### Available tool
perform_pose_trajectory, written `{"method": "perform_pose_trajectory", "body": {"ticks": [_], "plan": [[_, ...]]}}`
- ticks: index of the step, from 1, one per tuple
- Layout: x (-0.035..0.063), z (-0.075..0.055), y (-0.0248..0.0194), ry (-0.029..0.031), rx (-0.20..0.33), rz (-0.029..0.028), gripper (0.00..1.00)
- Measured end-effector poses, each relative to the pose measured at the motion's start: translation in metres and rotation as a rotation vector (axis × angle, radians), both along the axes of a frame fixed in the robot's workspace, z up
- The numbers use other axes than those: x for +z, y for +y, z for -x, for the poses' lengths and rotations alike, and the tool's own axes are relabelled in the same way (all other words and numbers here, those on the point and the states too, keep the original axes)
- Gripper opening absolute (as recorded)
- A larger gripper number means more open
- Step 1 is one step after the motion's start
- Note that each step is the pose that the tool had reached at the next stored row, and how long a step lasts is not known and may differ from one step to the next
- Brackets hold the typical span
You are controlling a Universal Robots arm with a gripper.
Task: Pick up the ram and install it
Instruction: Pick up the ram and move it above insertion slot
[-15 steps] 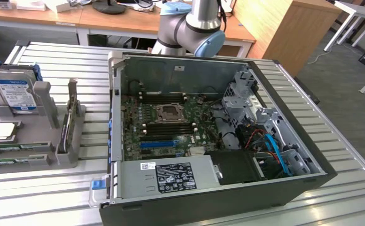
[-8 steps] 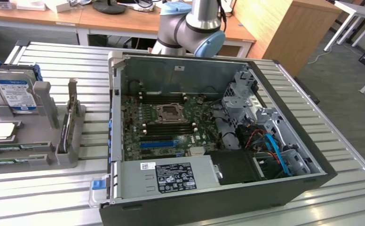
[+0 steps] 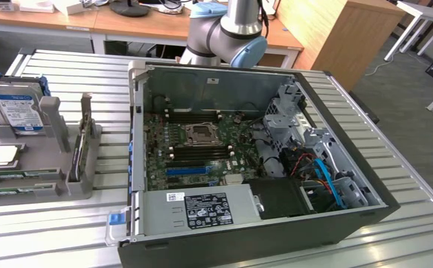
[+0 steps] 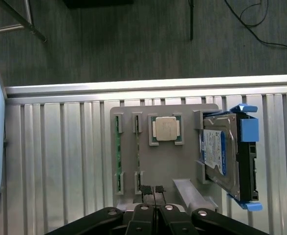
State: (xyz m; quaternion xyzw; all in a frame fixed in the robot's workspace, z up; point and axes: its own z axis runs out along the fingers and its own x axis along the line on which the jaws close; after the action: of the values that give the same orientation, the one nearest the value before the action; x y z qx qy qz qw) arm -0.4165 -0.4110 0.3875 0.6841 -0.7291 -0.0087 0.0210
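Two ram sticks stand on edge in a grey holder [image 4: 163, 166]; they are thin green boards, one [image 4: 117, 156] near the holder's rim and one [image 4: 138, 156] beside the silver processor chip [image 4: 165, 129]. In the exterior view the ram sticks [image 3: 11, 175] lie low along the front of the holder [image 3: 30, 167], at that view's left. My gripper [image 4: 153, 189] hangs well above the holder. It is shut, its dark fingertips pressed together with nothing between them. In the wrist view the fingertips sit close to one end of the second stick.
A blue-labelled hard drive [image 4: 221, 156] stands in the holder [image 3: 19, 109]. The open computer case [image 3: 350, 184] fills the middle of the slatted metal table [image 3: 417, 234], with the motherboard [image 3: 194, 151] and a blue slot [image 3: 187, 169] inside. The arm's base [image 3: 227, 33] rises behind the case.
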Motion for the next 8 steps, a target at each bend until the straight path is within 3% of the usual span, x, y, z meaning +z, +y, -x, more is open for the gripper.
{"method": "perform_pose_trajectory", "body": {"ticks": [8], "plan": [[-0.0030, 0.0000, 0.0000, 0.0002, 0.000, 0.0001, 0.11]]}}
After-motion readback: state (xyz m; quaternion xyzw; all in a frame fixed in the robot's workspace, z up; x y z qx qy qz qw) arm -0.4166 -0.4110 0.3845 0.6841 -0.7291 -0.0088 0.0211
